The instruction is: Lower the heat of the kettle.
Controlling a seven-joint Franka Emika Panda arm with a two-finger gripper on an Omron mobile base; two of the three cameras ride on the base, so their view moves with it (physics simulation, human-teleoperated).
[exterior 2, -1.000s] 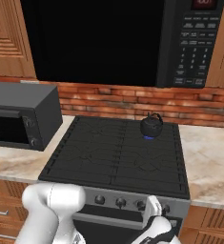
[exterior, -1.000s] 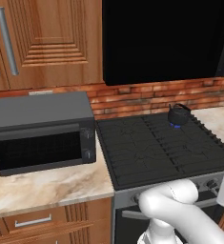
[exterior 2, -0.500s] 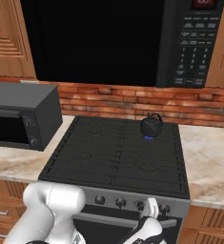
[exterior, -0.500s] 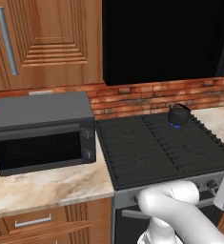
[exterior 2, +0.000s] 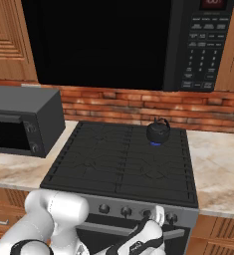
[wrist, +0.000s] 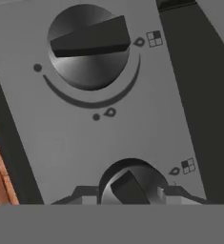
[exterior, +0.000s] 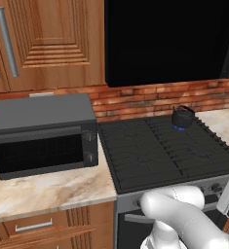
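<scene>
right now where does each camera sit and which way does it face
Left base view: behind the arm's left, facing forward and down over the stove, kettle and toaster oven; arm lower right.
Right base view: behind its right, same stove and kettle; arm lower left.
Hand view: close on the stove's knobs, fingers around the lower one.

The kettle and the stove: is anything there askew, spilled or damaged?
Nothing stands out. The kettle stands upright on the rear right burner of the stove, over a small blue flame. No spill shows on the grates. In the hand view the gripper sits at a stove knob, with another knob beyond it.
</scene>
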